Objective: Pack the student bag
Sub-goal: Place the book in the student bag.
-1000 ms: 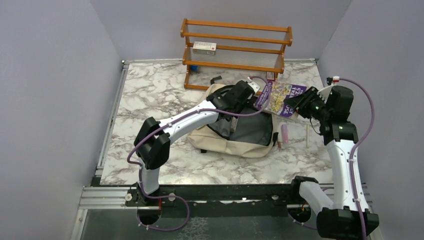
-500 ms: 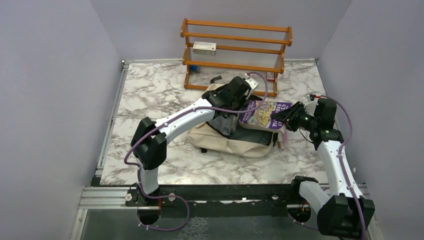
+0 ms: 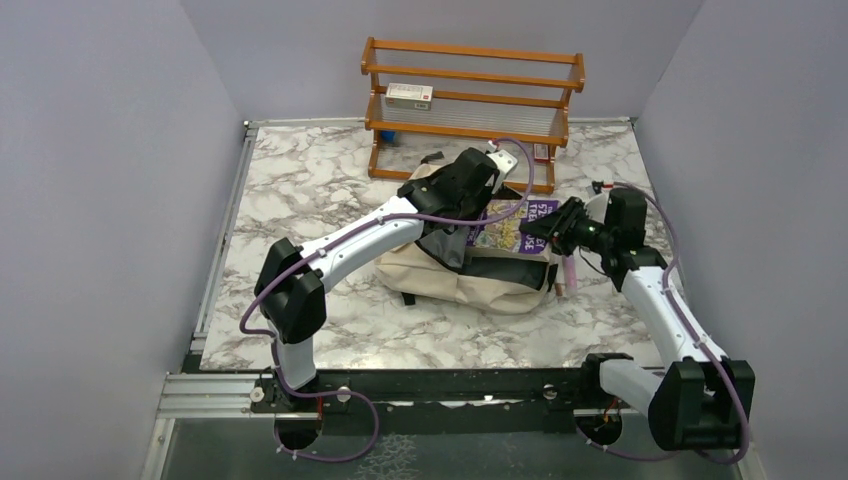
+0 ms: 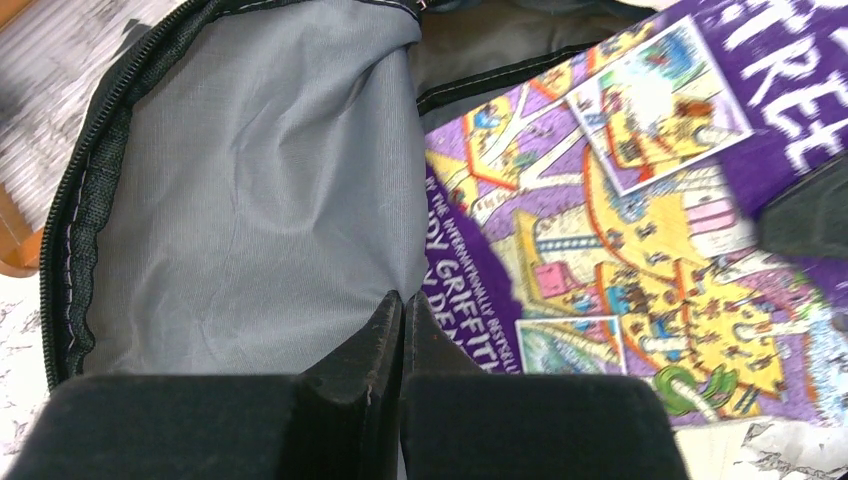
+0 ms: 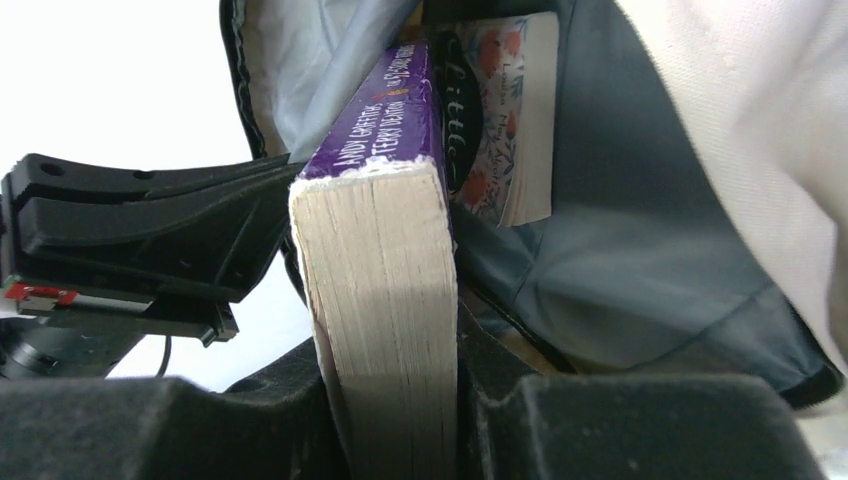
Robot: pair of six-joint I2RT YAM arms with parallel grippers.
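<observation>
Overhead cam is showing the student bag lying about mid-bench, mouth open on top, with the wooden rack standing at its 12 o'clock by the back wall. From up there the purple book is just looking like a flat slab across the bag's opening. The right arm is reaching in from 4 o'clock and the left arm from 8 o'clock.

The right wrist cam is giving way more: the right jaws are clamping that book by its page edge, narrow gap, pages filling it. The far end is poking into the dark lining. It's also showing a second book with a floral cover sitting inside the bag, just beside the purple one, and the overhead isn't showing that at all.

The left wrist cam is looking down at the cover art, the grey lining and the black zipper curving around at 9 o'clock. The left jaws are pressed together right against that lining. I can't tell if a fold is getting pinched between them.

Hard bits: the book title is getting cut off in the left wrist view. The left part of the right wrist view is blowing out white. A pink thing is lying at the bag's 3 o'clock, too small to identify. Same with the little box sitting on the rack.
</observation>
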